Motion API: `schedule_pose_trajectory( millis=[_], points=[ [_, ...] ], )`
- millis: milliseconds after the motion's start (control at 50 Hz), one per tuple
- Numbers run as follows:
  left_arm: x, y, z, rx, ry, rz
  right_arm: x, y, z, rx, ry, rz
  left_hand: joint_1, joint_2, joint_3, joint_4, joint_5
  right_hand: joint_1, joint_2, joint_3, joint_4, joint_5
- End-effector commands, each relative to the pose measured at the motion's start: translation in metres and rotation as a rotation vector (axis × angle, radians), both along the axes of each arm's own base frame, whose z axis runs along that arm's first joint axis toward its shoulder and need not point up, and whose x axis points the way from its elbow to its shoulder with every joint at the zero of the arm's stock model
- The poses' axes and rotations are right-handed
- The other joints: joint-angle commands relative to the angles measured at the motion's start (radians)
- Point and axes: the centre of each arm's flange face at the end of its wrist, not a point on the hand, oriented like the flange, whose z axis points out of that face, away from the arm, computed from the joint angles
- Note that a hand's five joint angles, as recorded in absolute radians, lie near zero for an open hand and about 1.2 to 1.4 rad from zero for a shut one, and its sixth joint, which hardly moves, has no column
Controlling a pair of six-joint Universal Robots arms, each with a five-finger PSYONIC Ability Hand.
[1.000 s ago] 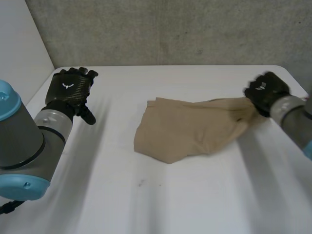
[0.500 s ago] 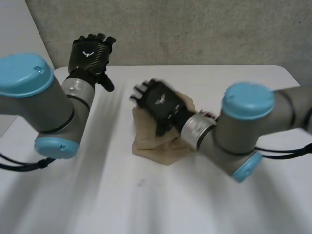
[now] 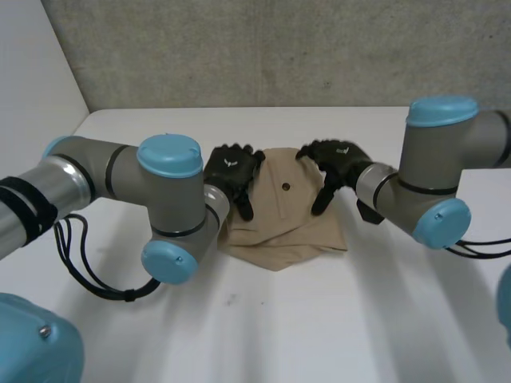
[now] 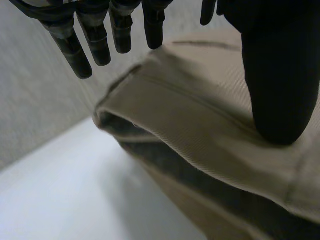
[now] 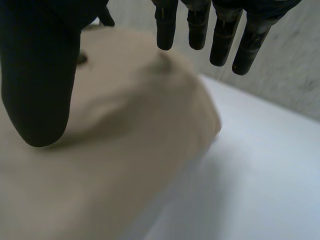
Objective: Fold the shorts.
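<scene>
We see the tan shorts [image 3: 281,223] lying folded in a compact stack at the middle of the white surface [image 3: 263,319]. The left robot hand [image 3: 231,167] is over their left edge and the right robot hand [image 3: 339,159] over their right part. Both hands are spread with straight fingers, each thumb held just above the cloth and gripping nothing. We judge the risk lies in the loose layers. In the left wrist view the top layer gapes above the lower one, so any sideways drag could slide it, open the fold, or leave the edges uneven.
</scene>
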Motion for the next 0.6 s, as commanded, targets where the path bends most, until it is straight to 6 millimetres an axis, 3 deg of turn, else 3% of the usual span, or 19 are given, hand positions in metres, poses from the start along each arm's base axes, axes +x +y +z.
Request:
schedule_pose_trajectory(
  millis=[20, 280, 340, 440, 480, 520, 540, 600],
  points=[
    [0.012, -0.008, -0.022, 0.092, -0.085, 0.027, 0.001, -0.001, -0.041, 0.059, 0.13, 0.03, -0.016, -0.019, -0.033, -0.023, -0.036, -0.028, -0.046, -0.039, -0.059, -0.068],
    [0.021, -0.027, -0.038, -0.001, -0.267, 0.027, -0.008, -0.005, -0.053, -0.005, 0.27, 0.018, -0.025, -0.028, -0.042, -0.032, -0.045, -0.028, -0.046, -0.039, -0.059, -0.068],
    [0.02, -0.026, -0.04, -0.001, -0.271, 0.013, -0.008, -0.005, -0.05, -0.018, 0.268, 0.019, -0.025, -0.028, -0.043, -0.033, -0.046, -0.028, -0.046, -0.039, -0.059, -0.068],
    [0.013, -0.017, -0.033, -0.008, -0.257, -0.021, -0.005, -0.002, -0.021, -0.087, 0.228, 0.014, -0.025, -0.028, -0.043, -0.033, -0.046, -0.028, -0.046, -0.039, -0.059, -0.068],
    [0.009, -0.013, -0.013, -0.039, -0.226, -0.033, -0.005, -0.001, -0.005, -0.129, 0.21, 0.008, -0.025, -0.028, -0.043, -0.033, -0.046, -0.028, -0.046, -0.039, -0.059, -0.068],
    [0.008, -0.013, 0.007, -0.068, -0.192, -0.027, -0.006, -0.001, 0.025, -0.21, 0.166, -0.012, -0.025, -0.028, -0.043, -0.033, -0.046, -0.028, -0.046, -0.039, -0.059, -0.068],
    [0.011, -0.013, 0.032, -0.101, -0.149, -0.012, -0.006, -0.001, 0.035, -0.235, 0.148, -0.019, -0.025, -0.028, -0.043, -0.033, -0.046, -0.028, -0.046, -0.039, -0.059, -0.068],
    [0.018, -0.009, 0.076, -0.148, -0.061, 0.012, -0.013, 0.004, 0.079, -0.322, 0.061, -0.077, -0.025, -0.028, -0.043, -0.033, -0.046, -0.028, -0.046, -0.039, -0.059, -0.068]
  ],
)
